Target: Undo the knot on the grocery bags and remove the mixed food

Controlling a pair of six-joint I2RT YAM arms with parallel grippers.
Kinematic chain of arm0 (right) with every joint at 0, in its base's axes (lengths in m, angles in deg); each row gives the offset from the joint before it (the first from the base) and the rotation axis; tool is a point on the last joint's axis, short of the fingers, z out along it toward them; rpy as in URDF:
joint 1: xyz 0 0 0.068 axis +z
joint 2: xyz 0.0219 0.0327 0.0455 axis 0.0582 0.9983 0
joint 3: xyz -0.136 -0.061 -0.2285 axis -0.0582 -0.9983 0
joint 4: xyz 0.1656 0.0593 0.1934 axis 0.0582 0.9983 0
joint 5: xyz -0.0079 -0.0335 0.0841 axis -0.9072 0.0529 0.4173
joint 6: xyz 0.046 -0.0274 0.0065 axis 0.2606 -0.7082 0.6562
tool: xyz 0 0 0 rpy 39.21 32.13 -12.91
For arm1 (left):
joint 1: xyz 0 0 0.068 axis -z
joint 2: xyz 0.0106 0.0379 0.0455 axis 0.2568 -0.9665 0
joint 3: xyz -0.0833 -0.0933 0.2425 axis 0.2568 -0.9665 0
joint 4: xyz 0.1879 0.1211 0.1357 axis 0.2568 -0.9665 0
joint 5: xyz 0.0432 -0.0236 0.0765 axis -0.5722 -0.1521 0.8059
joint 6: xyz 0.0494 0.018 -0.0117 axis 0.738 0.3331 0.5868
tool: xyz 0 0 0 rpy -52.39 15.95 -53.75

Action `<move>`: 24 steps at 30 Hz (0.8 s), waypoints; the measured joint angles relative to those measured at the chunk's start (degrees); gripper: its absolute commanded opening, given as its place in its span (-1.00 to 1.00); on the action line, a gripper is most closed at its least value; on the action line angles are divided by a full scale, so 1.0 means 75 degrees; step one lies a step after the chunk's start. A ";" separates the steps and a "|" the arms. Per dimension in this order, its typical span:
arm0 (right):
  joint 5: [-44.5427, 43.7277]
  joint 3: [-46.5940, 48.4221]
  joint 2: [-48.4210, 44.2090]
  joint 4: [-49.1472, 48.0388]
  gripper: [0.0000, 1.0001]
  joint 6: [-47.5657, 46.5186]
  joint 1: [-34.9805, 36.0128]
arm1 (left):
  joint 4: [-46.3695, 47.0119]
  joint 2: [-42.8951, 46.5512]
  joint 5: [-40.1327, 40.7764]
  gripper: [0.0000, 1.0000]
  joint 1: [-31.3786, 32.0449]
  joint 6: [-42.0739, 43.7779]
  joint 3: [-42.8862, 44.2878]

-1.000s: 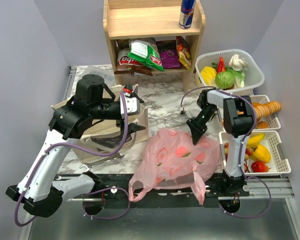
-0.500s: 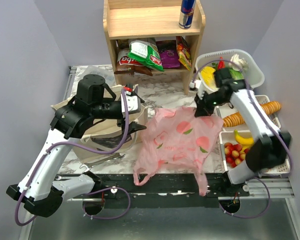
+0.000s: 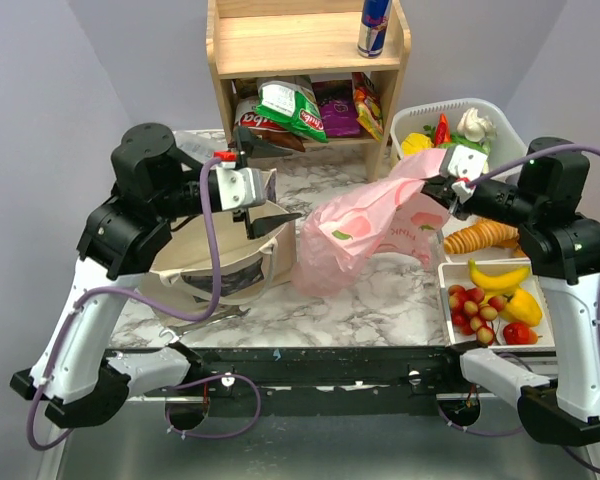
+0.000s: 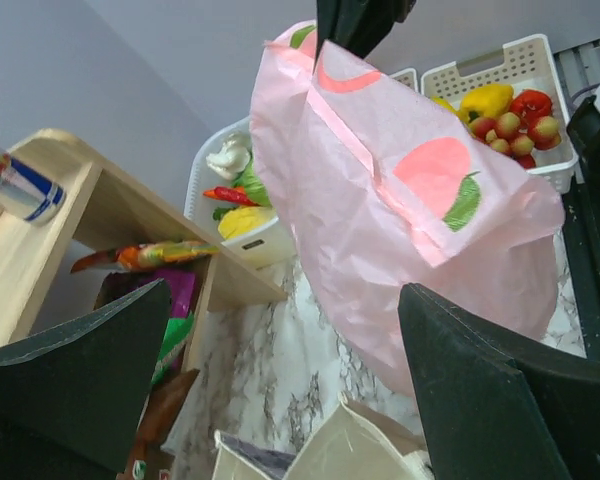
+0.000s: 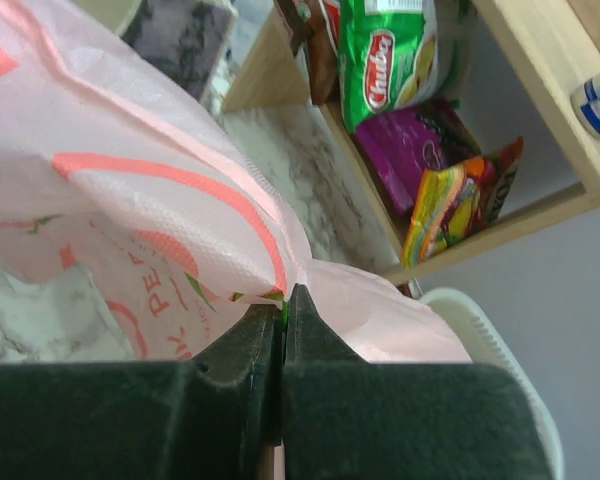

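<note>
The pink grocery bag [image 3: 365,235] hangs off the table in mid-air, its bottom near the marble. My right gripper [image 3: 435,180] is shut on a pinch of its upper edge [image 5: 230,210]; the fingertips [image 5: 283,297] meet on the plastic. The knot is not in view. My left gripper [image 3: 270,185] stands wide open above the beige tote [image 3: 215,265], left of the pink bag [image 4: 400,200], with nothing between its fingers [image 4: 500,400]. Mixed food sits in the white basket [image 3: 510,150] and the right-hand trays [image 3: 555,320].
A wooden shelf [image 3: 300,45] at the back holds snack bags [image 3: 290,105] and a drink can [image 3: 373,25] on top. A metal tool [image 3: 205,318] lies on the marble by the tote. The tote's rim [image 4: 350,440] is well below the left fingers.
My right gripper shut on the pink bag and lifted it up and to the back right, off the table front. The left gripper rose a little and stayed open.
</note>
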 measured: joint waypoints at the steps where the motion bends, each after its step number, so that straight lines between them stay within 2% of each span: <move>1: 0.0140 0.0070 0.0006 -0.0085 -0.99 0.0210 0.0000 | -0.0020 -0.0134 -0.0064 0.97 0.0032 0.0047 0.0169; 5: 0.0810 0.0376 0.0256 -0.0533 -0.99 0.1454 0.0000 | 0.0128 -0.1014 -0.0251 0.97 0.0766 0.0166 0.0918; 11: 0.1982 0.0385 0.0589 -0.1568 -0.99 0.4264 0.0000 | 0.0944 -0.2127 0.0035 0.97 0.1810 -0.0079 0.0755; 17: 0.2955 -0.0064 0.0498 -0.2731 -0.99 0.7090 0.0000 | 0.2314 -0.3115 0.0662 0.97 0.2247 -0.1425 0.0612; 18: 0.3060 -0.0178 0.0446 -0.2891 -0.99 0.7472 0.0000 | 0.2454 -0.3171 0.0755 0.81 0.2282 -0.1559 0.0600; 22: 0.3354 -0.0230 0.0443 -0.3226 -0.99 0.8562 0.0000 | 0.3162 -0.3255 0.0901 -0.43 0.2416 -0.2346 0.0405; 23: 0.3372 -0.0201 0.0460 -0.3258 -0.95 0.8696 0.0000 | 0.3296 -0.3252 0.0822 -0.61 0.2436 -0.2547 0.0364; 24: 0.3378 -0.0117 0.0495 -0.3255 -0.65 0.8819 0.0000 | 0.3378 -0.3238 0.0743 -0.75 0.2442 -0.2632 0.0323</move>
